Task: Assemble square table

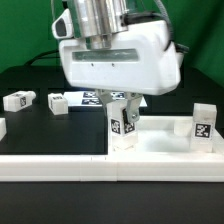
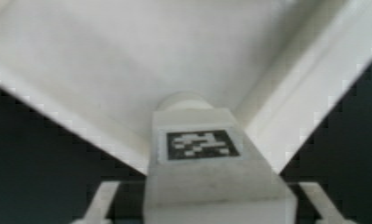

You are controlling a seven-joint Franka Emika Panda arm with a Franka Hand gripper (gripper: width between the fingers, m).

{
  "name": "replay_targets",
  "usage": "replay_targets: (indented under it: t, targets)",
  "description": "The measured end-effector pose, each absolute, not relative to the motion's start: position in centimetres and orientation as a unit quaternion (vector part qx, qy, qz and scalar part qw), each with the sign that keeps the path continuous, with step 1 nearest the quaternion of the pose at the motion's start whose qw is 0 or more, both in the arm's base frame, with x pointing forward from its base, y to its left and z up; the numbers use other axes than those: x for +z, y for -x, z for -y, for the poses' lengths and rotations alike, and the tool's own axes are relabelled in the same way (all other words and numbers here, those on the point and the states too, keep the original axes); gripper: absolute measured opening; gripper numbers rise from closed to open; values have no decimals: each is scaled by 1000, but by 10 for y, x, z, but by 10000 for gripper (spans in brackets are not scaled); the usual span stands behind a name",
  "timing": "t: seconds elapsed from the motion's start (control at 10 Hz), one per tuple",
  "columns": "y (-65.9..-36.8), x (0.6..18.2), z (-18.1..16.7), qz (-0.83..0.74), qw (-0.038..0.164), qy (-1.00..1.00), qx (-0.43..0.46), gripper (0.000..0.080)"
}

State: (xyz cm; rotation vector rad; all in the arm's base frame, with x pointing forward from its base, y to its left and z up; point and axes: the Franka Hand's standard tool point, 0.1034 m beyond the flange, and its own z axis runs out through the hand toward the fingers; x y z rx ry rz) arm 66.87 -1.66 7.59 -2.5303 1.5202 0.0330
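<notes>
The long white bar (image 1: 60, 166) runs along the counter's (image 1: 50, 135) near edge. Just behind it lies the table top (image 1: 165, 146) (image 2: 147, 50), towards the exterior view's right. Both are smooth white plastic and their edges nearly merge. The frame cuts off the top's end on that side.

At its other end my tool (image 1: 123, 112) (image 2: 204, 203) is clenched on the held leg (image 1: 122, 128) (image 2: 201, 142), a small white block with a black-and-white square tag facing the camera. In the wrist view the fingers (image 2: 105, 203) flank the block, blurred and cropped by the frame. The block stands upright over a corner of the top, where a raised rim meets the flat floor. The block hides its own lower end, so I cannot tell whether it touches the top.

The bulky white arm housing (image 1: 115, 55) covers everything directly behind the tool. The standing leg (image 1: 203, 122), another tagged block, is upright at the top's end on the exterior view's right. It rests on the top.

Farther back, towards the counter's edge on the exterior view's left, two loose legs (image 1: 18, 100) (image 1: 57, 102) lie on the matte black surface, well apart from the top. Beyond them the marker board (image 1: 95, 97) lies flat, half hidden by the arm.
</notes>
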Motion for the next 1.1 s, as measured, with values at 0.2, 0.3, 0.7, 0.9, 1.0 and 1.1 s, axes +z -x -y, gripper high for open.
replay_targets:
  t: [0.2, 0.3, 0.7, 0.9, 1.0, 1.1]
  targets:
    - [-668, 77, 13, -645, 94, 758, 37, 290]
    - [-668, 76, 6, -722, 97, 683, 50, 290]
    - [-670, 74, 6, -804, 106, 581, 64, 290]
    - [-669, 73, 5, -736, 100, 668, 47, 417]
    - [-669, 72, 1, -679, 95, 727, 39, 562]
    - [-667, 72, -6, -627, 89, 773, 36, 623]
